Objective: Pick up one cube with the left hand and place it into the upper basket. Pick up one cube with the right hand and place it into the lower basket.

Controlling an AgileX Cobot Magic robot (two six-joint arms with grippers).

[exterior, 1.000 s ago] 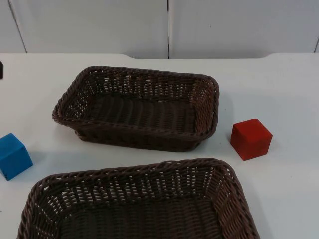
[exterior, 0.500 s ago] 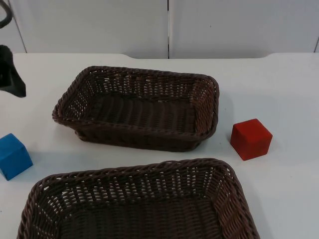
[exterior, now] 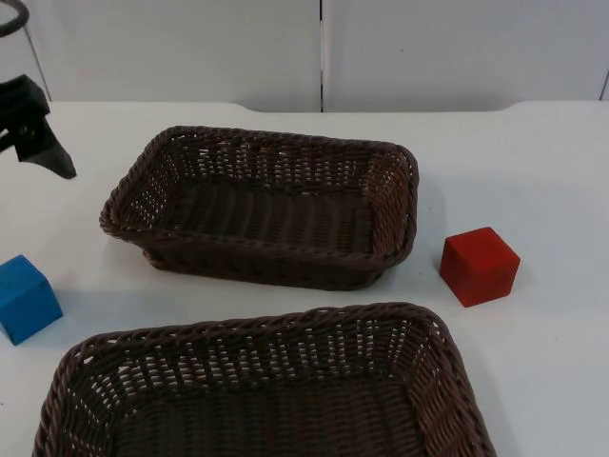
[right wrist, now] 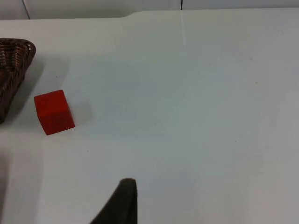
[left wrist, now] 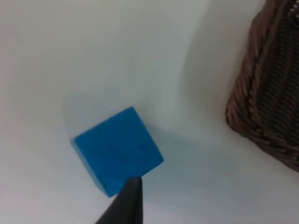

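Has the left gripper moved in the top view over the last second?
Yes. The left gripper has come further in from the table's far left edge, toward the upper basket and nearer the blue cube.

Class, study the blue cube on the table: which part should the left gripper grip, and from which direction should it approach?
Grip the blue cube across two opposite vertical faces, coming straight down from above. It sits flat on the white table, apart from both baskets, so all its sides are free. It lies turned relative to the table edge, so the left gripper, hanging above the table beyond it, should probably rotate to match its faces.
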